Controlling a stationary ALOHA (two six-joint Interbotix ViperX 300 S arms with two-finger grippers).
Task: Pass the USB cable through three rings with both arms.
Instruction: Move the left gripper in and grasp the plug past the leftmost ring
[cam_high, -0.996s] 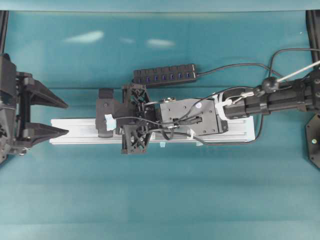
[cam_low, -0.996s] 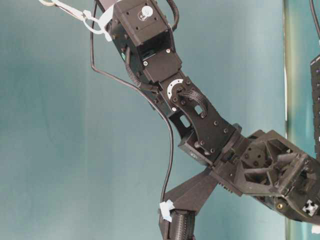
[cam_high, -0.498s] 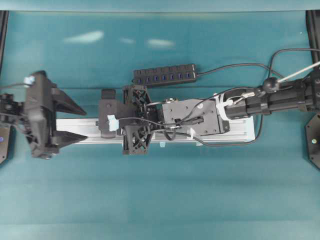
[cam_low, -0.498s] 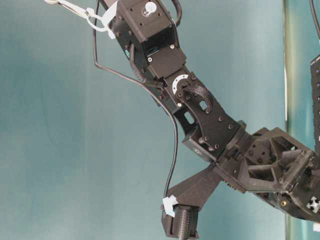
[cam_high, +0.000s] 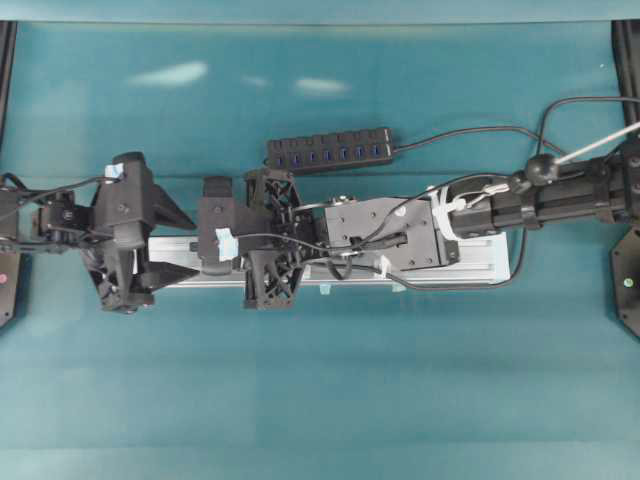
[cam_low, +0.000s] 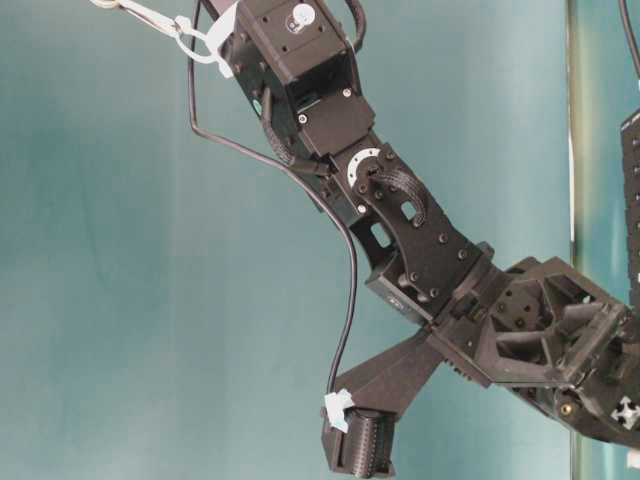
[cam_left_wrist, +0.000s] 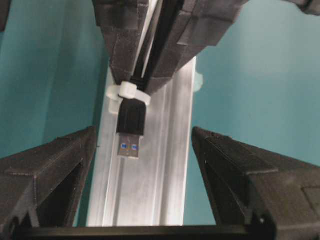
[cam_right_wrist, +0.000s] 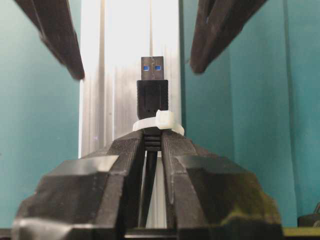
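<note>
From my station, the right end effector is clamped on the USB cable just behind its plug, which sticks out past the fingertips with its blue tongue showing. A whitish ring loops around the plug body right at those fingertips, standing on the silver rail. The left end effector is spread wide, gripping nothing, its two fingers on either side of the rail and the plug between them but apart from both. I see more than this one ring; there are other white ties on the right arm. In the overhead view the rail lies along the teal tabletop, with the black multi-port hub beyond it. I can read no writing or labels anywhere.
</note>
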